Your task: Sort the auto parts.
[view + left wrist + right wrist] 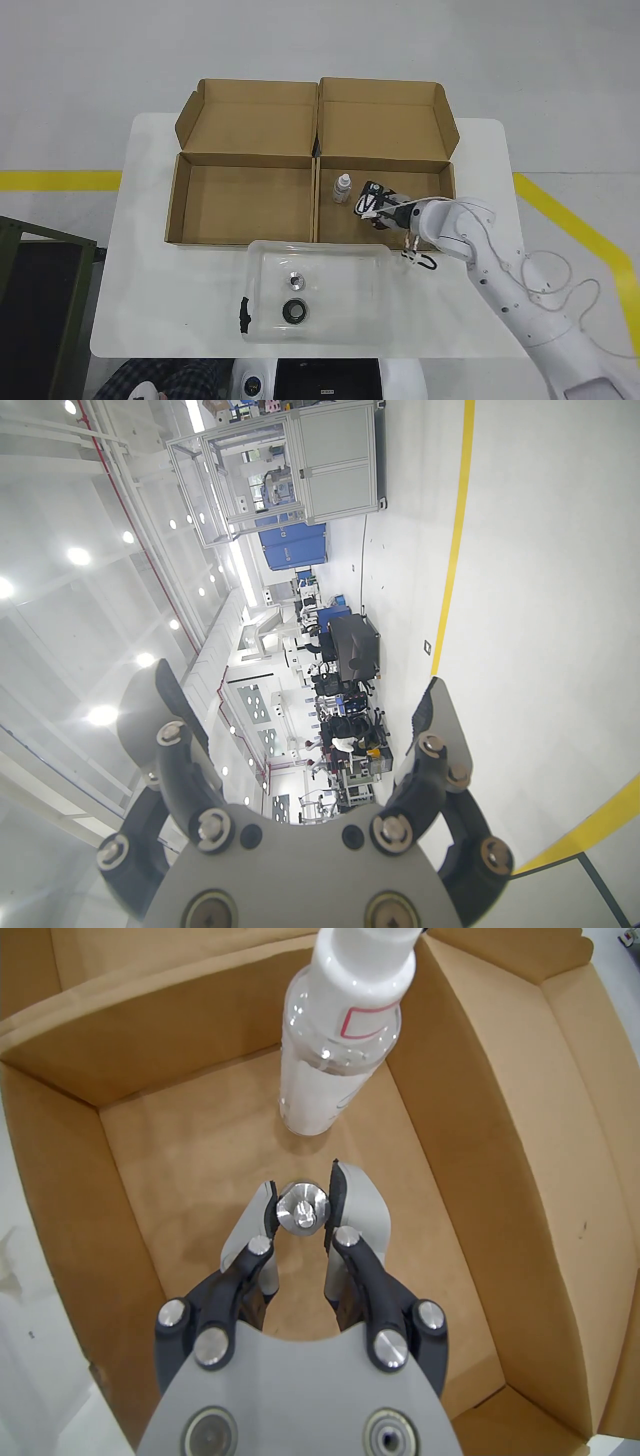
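Right tool [304, 1202] clenched on a small metal part [303, 1217], held above the right-hand cardboard box [500, 1138] just beside the upright bottle [340, 1053], evidently for setting down there; left tool [300, 687] released, empty.

— What's on the desk [150, 300]?
— Two open cardboard boxes side by side, lids folded back. In the right box [345, 228], a small white-capped bottle [343, 187] stands upright near the wall shared with the left box [240, 205]. The right gripper [372, 205] is just beside the bottle.
— And nearer the robot?
— A clear tray [340, 262] holding a silver part [294, 281], a black ring [294, 311] and, at its left edge, a black strip [242, 313].
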Available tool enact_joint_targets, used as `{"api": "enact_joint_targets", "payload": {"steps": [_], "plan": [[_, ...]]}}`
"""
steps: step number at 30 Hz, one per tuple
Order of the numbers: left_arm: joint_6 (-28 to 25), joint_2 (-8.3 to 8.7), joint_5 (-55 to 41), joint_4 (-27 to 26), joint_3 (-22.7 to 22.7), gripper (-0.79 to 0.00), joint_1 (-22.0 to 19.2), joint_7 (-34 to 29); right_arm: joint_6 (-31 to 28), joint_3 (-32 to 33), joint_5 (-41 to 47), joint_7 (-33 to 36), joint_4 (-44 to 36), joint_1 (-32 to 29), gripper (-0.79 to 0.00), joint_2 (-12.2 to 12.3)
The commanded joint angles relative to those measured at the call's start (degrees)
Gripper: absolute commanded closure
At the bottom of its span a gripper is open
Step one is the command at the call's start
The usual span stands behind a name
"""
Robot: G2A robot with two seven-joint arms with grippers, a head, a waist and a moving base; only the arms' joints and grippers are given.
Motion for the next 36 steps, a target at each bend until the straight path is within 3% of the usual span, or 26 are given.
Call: {"api": "enact_joint_targets", "payload": {"steps": [1,14,26,36], "plan": [[0.0,0.00,0.0,0.0,0.0,-0.785,0.0,0.0,0.0,-0.3,0.0,0.1,0.5,0.3,-0.292,-0.2],[0.0,0.00,0.0,0.0,0.0,-0.785,0.0,0.0,-0.5,1.2,1.5,0.0,-2.6,-0.3,-0.354,-0.2],[0.0,0.00,0.0,0.0,0.0,-0.785,0.0,0.0,-3.3,7.7,4.9,1.1,-15.8,-8.1,-0.376,1.6],[0.0,0.00,0.0,0.0,0.0,-0.785,0.0,0.0,-6.3,8.4,4.3,1.5,-26.6,-15.1,-0.379,2.6]]}}
